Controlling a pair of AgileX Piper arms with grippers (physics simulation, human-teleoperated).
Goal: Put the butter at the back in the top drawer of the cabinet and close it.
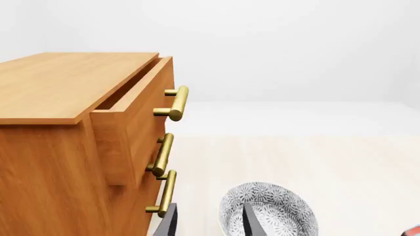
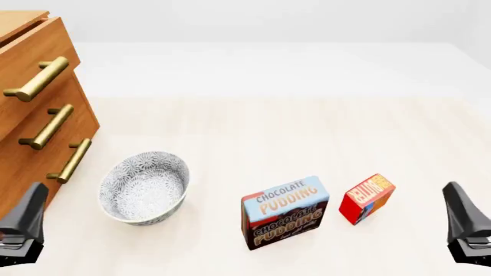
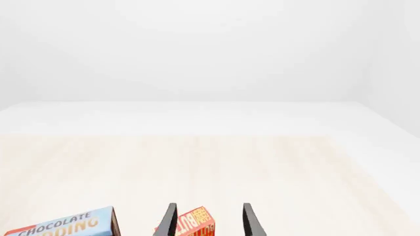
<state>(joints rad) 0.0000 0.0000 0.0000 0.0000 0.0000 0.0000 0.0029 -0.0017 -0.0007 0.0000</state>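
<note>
The butter (image 2: pixel 367 197), a small red-orange box with white lettering, stands on the table right of centre. My right gripper (image 2: pixel 464 224) hangs open, nearer to me and to its right, touching nothing. In the right wrist view the butter (image 3: pixel 196 224) shows ahead between the two open fingers (image 3: pixel 169 221). The cabinet (image 2: pixel 31 115) fills the far left. Its top drawer (image 1: pixel 135 105) is pulled out a short way, brass handle (image 1: pixel 176 103) forward. My left gripper (image 2: pixel 23 227) is open and empty, low in front of the cabinet (image 1: pixel 46 147).
A patterned grey-white bowl (image 2: pixel 144 187) sits between the cabinet and the boxes, just ahead of the left fingers (image 1: pixel 253 223). A larger chocolate pudding box (image 2: pixel 284 211) stands left of the butter. The two lower drawers are shut.
</note>
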